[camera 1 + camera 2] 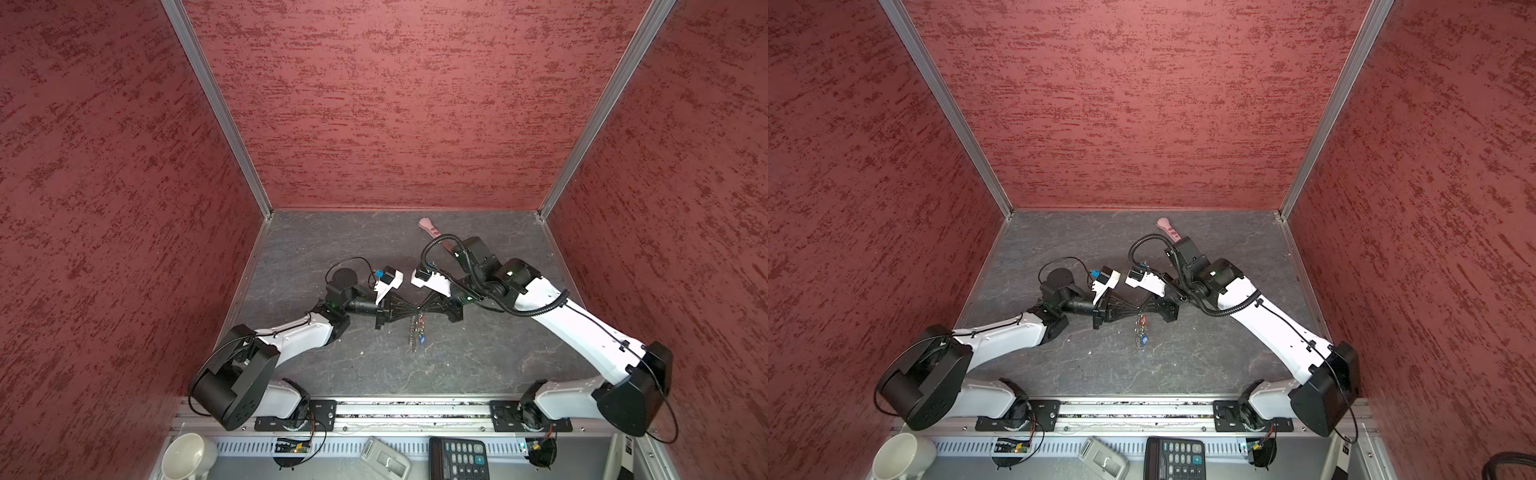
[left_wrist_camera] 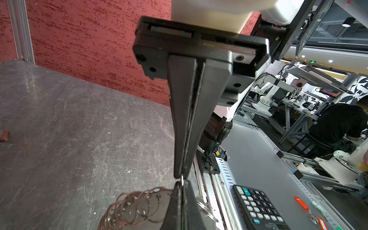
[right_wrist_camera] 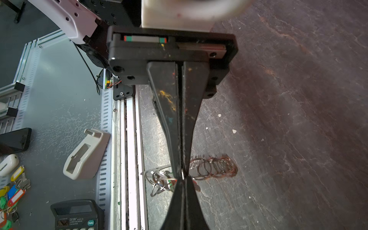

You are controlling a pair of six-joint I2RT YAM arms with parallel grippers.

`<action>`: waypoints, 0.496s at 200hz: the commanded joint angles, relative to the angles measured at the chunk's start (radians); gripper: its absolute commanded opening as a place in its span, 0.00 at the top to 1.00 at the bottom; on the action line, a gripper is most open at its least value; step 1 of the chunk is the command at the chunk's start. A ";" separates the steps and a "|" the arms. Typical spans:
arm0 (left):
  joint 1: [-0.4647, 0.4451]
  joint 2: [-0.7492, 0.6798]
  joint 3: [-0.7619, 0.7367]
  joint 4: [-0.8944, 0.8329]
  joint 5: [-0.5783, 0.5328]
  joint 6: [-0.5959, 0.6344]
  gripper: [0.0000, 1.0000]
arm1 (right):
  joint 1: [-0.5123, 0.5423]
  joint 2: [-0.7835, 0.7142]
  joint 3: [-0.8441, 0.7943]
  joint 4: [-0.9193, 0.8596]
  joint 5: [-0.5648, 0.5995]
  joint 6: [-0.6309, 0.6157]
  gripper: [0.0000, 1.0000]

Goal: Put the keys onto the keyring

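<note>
Left claw [image 1: 414, 308], right claw [image 1: 424, 308] meeting tip to tip, both clenched on keyring [image 3: 223, 169]

The calculator [image 3: 76, 216], well apart from the right tool [image 3: 182, 175], reads "DEXIN" and "ON/AC"; the small line beneath is probably "12-digit electronic calculator". In the left wrist view its keys show digits and a plus.

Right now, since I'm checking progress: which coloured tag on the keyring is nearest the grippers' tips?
The red tag, right beside the spot where the tips meet; the blue tag sits farther along the keyring.
</note>
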 commanded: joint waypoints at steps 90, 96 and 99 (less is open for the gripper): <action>-0.040 0.010 -0.072 0.288 -0.187 -0.057 1.00 | -0.004 -0.270 -0.341 0.449 0.095 0.259 0.77; -0.042 0.013 -0.072 0.294 -0.193 -0.057 1.00 | -0.004 -0.275 -0.355 0.468 0.089 0.269 0.78; -0.044 0.014 -0.071 0.295 -0.197 -0.058 1.00 | -0.004 -0.276 -0.362 0.477 0.088 0.270 0.78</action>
